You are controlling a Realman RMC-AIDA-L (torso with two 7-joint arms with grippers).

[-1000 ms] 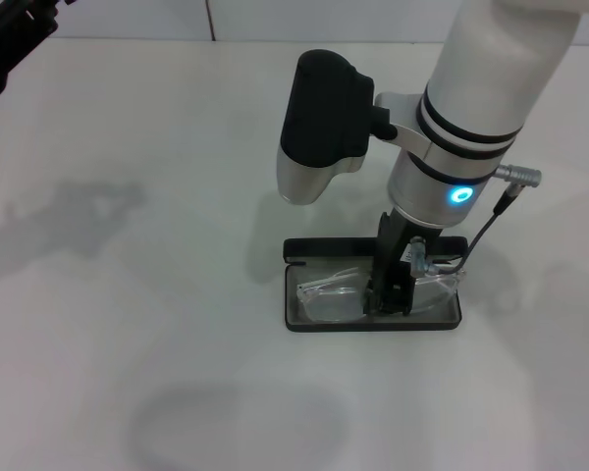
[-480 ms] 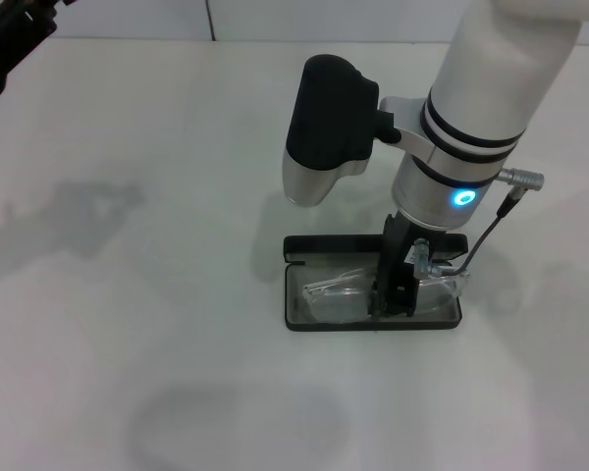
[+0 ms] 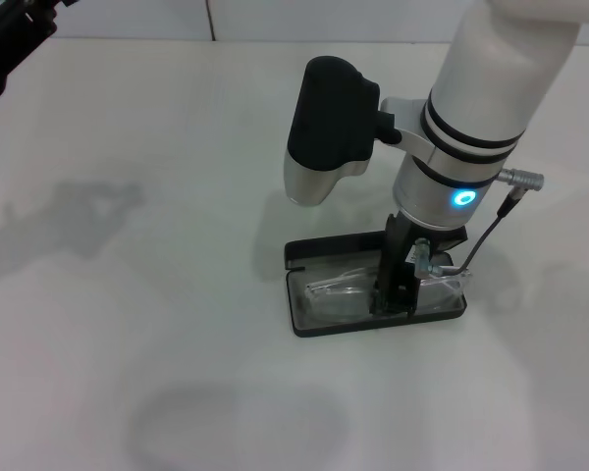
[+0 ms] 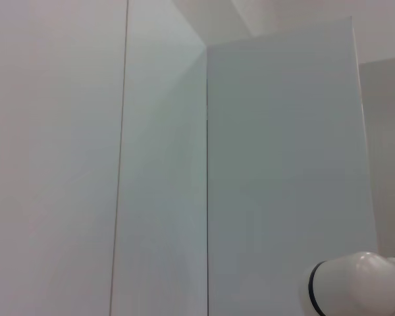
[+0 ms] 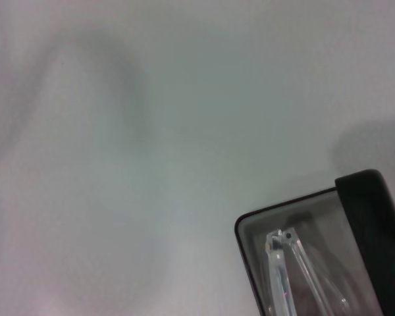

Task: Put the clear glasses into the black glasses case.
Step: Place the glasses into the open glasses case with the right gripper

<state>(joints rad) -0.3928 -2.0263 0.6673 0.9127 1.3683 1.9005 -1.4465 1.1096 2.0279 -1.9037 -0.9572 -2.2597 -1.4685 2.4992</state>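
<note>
R gripper (image 3: pixel 393 299) fingers clenched on glasses (image 3: pixel 346 290), lowering them into case (image 3: pixel 309 327) w/ lens lengthwise to fit; L gripper (image 3: pixel 10 34) parked.

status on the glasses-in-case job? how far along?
Nearly done. The clear glasses already lie inside the open black glasses case on the table. In hand: the right gripper is down in the case at the glasses' middle; its grip isn't readable. Remaining: release and withdraw. The left gripper is parked at the far left corner.
</note>
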